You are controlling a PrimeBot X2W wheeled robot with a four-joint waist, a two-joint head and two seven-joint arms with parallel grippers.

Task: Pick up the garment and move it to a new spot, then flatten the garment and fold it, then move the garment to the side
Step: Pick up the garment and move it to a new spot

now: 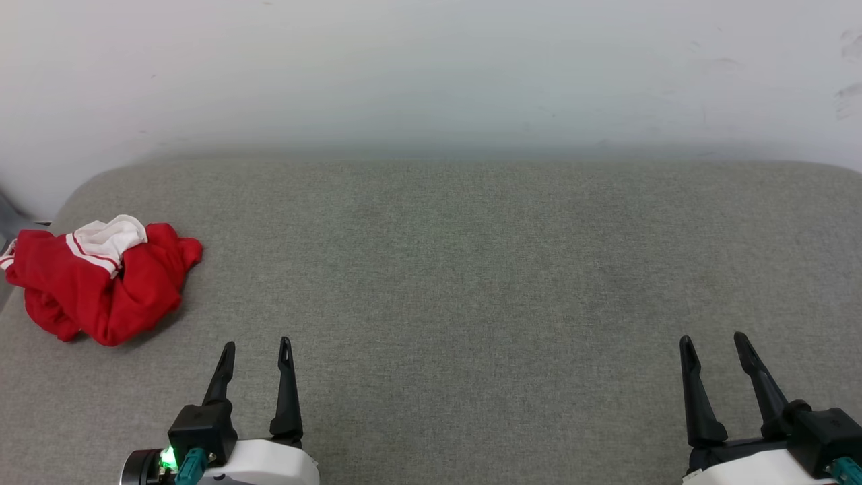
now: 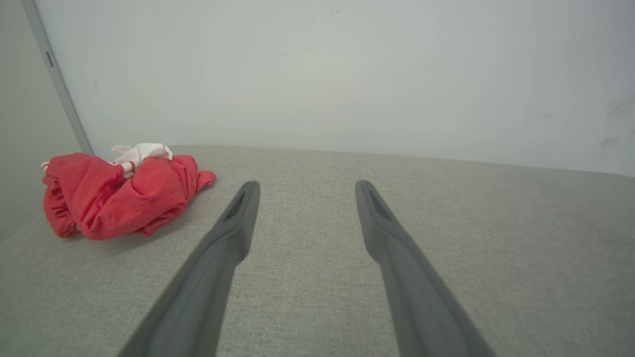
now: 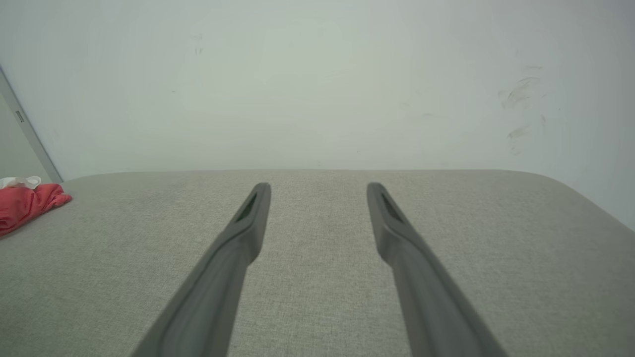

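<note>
Crumpled bright red T-shirt with white striped-trim sleeve (image 1: 101,283) bunched at grey fabric bench's (image 1: 471,269) left edge. Left gripper (image 1: 256,345) and right gripper (image 1: 712,338): both spread, empty, near front edge.

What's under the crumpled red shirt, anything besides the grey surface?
The garment lies bunched on the grey fabric surface, its white sleeve on top. The surface shows beside it; whatever lies beneath its folds is covered.

The left pincer (image 1: 256,343) and right pincer (image 1: 712,337) have long dark tapered fingers (image 1: 287,397), white wrists (image 1: 269,463), teal connectors (image 1: 192,465).
</note>
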